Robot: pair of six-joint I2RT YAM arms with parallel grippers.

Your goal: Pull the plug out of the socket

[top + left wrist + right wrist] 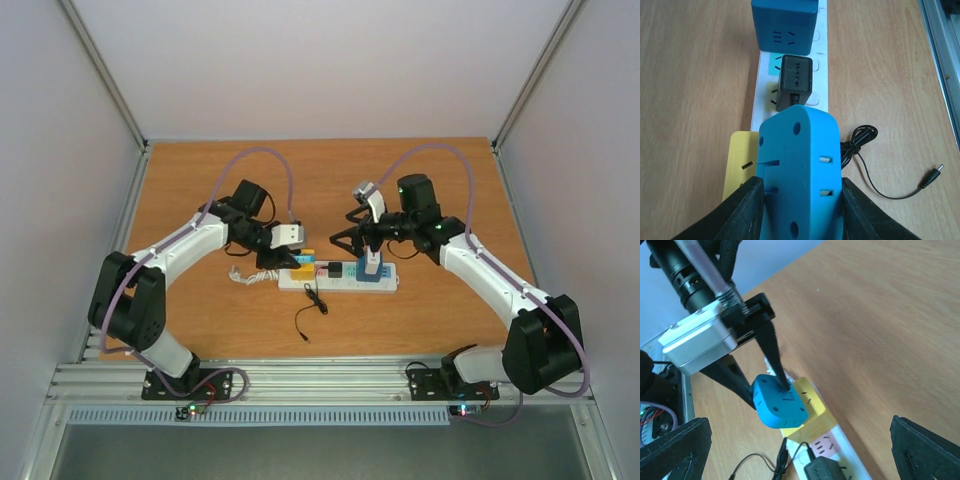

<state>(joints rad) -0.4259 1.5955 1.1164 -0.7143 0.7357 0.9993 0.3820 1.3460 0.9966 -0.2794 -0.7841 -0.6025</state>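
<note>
Got the socket [345, 284] lying flat on the counter [450, 180] with the blue plug [800, 170] perched crooked on the yellow block [742, 160] at its left end, left fingers [735, 215] snug along both flanks of the plug (can't tell whether squeezing), right fingers [675, 450] spread wide, holding nothing, near the socket's middle. Before pulling, confirm a firm pinch low on the plug, then lift straight up off the socket, and maybe press the right fingers onto the socket's bare stretch to pin it down.

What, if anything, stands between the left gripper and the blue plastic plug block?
Nothing visible. The fingers of the left gripper flank the blue plastic plug block on both sides, at the yellow end of the long white power strip.
</note>
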